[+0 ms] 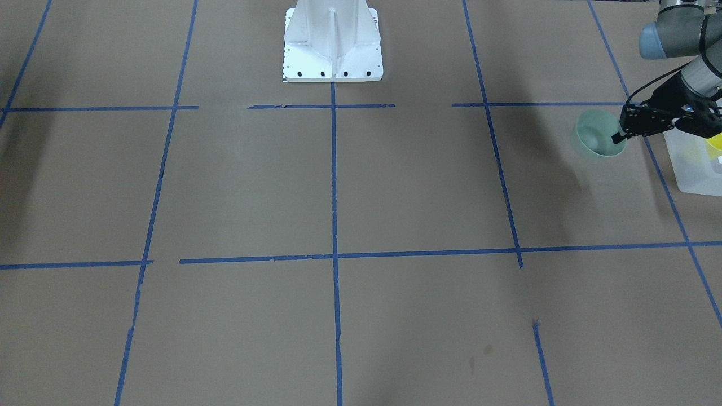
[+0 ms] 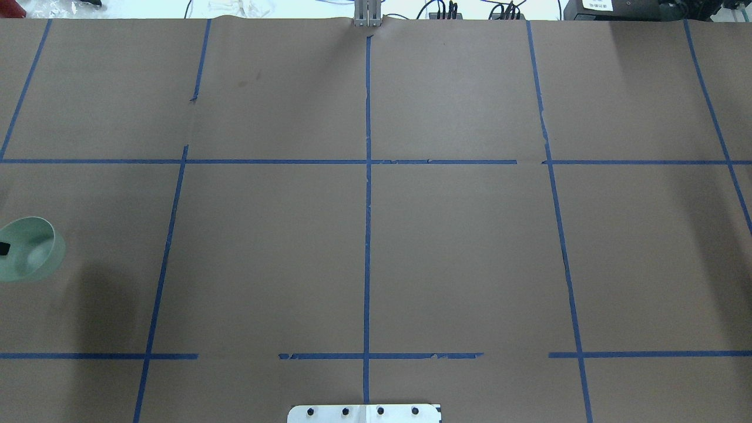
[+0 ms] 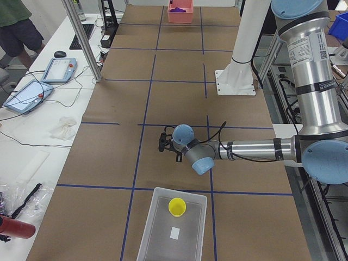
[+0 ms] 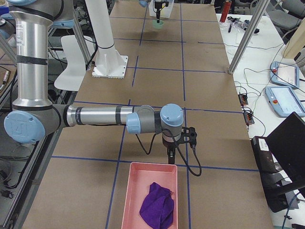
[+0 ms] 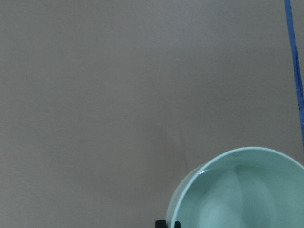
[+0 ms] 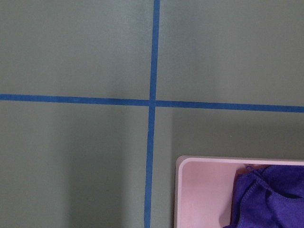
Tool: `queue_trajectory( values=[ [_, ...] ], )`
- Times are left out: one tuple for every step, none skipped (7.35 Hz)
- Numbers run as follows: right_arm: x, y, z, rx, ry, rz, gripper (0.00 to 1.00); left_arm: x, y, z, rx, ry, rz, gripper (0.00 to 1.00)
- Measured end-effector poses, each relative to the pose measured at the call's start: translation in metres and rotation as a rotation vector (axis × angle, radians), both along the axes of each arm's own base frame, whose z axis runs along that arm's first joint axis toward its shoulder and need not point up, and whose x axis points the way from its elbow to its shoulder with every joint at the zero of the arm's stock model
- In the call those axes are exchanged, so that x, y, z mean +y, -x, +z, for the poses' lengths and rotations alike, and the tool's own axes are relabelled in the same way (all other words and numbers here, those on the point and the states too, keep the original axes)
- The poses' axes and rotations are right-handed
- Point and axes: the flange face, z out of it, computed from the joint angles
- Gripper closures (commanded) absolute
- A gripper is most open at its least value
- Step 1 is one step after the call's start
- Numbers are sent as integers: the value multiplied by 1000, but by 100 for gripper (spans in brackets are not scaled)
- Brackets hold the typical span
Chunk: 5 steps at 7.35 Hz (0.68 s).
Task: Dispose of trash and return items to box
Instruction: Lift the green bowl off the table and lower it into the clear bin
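My left gripper [image 1: 620, 137] is shut on the rim of the pale mint-green bowl [image 1: 593, 135], with one finger inside it. It holds the bowl tilted, just off the table, beside the box. The bowl also shows at the left edge of the overhead view [image 2: 32, 249] and in the left wrist view [image 5: 242, 190]. The frosted-white box [image 3: 163, 236] has the yellow cup [image 3: 176, 206] in it; the box [image 1: 691, 166] is cut off at the front view's right edge. My right gripper [image 4: 170, 153] hangs over the near end of a pink tray; it is open.
A pink tray [image 4: 136, 200] holding a purple cloth [image 4: 157, 206] lies at the table's right end, also in the right wrist view [image 6: 183, 166]. The white robot base [image 1: 333, 45] stands mid-table at the robot's side. Blue tape lines cross the brown paper.
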Motion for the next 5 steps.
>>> queue_trajectory(
  values=[
    [1,2,-2,-24,-4,-4,0,-27,30,-1,-43,-19,-14,100],
    [2,4,-7,-54,-10,-8,0,-54,62,-4,-85,-31,-26,100],
    [3,5,-12,-70,-15,-11,0,-79,98,-2,-125,-33,-31,100],
    [4,5,-14,-75,-16,-12,0,-94,132,16,-153,-21,-29,100],
    [5,5,-15,-76,-17,-12,0,-96,166,51,-173,5,-31,100]
  ],
)
